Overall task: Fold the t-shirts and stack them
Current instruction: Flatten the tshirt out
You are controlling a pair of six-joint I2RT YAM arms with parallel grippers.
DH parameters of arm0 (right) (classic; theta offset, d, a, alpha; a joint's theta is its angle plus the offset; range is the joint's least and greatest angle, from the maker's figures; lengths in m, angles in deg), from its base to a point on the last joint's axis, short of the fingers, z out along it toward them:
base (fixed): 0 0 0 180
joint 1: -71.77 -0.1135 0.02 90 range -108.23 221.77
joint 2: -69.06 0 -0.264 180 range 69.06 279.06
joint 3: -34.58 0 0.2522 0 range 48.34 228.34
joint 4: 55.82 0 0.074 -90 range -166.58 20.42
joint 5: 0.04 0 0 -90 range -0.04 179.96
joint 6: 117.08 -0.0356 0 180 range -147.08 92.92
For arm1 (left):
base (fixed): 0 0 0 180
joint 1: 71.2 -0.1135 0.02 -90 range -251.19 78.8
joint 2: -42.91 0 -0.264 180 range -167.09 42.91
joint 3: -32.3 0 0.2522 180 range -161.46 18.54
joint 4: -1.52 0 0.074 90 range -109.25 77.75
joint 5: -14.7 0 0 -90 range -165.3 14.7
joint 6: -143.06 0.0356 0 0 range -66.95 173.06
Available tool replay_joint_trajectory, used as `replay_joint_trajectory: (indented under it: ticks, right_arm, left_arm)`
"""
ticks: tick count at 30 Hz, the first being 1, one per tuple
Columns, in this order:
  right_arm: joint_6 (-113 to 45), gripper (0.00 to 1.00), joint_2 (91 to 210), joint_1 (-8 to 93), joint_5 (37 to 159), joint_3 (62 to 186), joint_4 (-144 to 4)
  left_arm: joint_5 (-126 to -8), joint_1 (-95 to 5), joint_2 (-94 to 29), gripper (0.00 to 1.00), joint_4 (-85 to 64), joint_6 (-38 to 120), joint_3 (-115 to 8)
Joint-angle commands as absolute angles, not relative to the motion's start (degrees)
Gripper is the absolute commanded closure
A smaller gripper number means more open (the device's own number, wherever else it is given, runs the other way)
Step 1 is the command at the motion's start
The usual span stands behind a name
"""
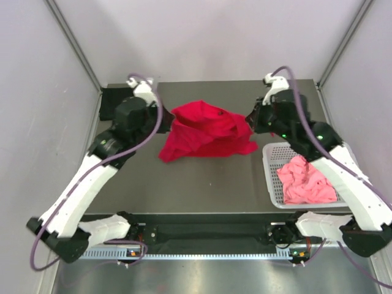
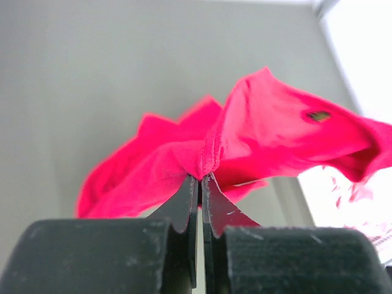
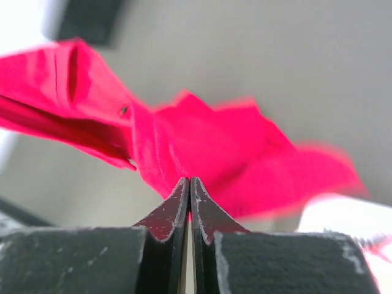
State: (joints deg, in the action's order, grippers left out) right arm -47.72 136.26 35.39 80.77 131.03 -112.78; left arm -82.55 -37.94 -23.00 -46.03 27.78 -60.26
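Top external view: red shirt (image 1: 205, 131) in the middle of the table (image 1: 202, 184), held up at two sides and sagging in between. At 9 o'clock of it, left gripper (image 1: 164, 117), pinched shut on a thick seam of the red cloth. At 3 o'clock, right gripper (image 1: 248, 119), shut tight on a red edge too. Pink shirt (image 1: 304, 180) bunched up in the basket (image 1: 269, 160) at 4 o'clock. Far off at 10 o'clock, a flat dark patch, likely the black shirt (image 1: 113, 98); hard to tell.

Soft, light and floppy, by the look of it. Sure to droop and wrinkle, not to break. Best held at corners or along a seam, where thicker and less slippy. Gentle pull apart needed to flatten before folding.
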Motion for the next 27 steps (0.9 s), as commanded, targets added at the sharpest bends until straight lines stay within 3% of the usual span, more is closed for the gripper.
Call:
replay_joint_trajectory:
  ticks: [1,10,15,21,23,27]
  right_arm:
    - [-46.7,1.0,131.6,34.4,87.7,137.2,-113.9]
    - [-54.4,1.0,127.4,26.6,109.6,147.6,-112.3]
    - [-74.1,1.0,126.5,23.3,123.8,146.5,-89.2]
    - [-79.3,1.0,128.6,22.0,123.5,150.1,-82.8]
    - [-76.2,1.0,130.2,22.1,121.2,150.8,-87.7]
    - [-67.4,1.0,133.1,22.5,105.5,151.0,-100.3]
  left_arm:
    - [-90.0,-38.1,-15.4,1.0,-46.6,31.5,-65.1]
    - [-93.1,-38.1,-0.6,1.0,-45.7,38.0,-78.9]
    - [-87.7,-38.1,1.2,1.0,-40.0,38.6,-86.2]
    - [-86.5,-38.1,-1.6,1.0,-34.2,41.7,-90.3]
    - [-87.1,-38.1,-4.5,1.0,-33.2,43.0,-88.7]
    - [-90.3,-38.0,-9.3,1.0,-27.8,45.2,-79.7]
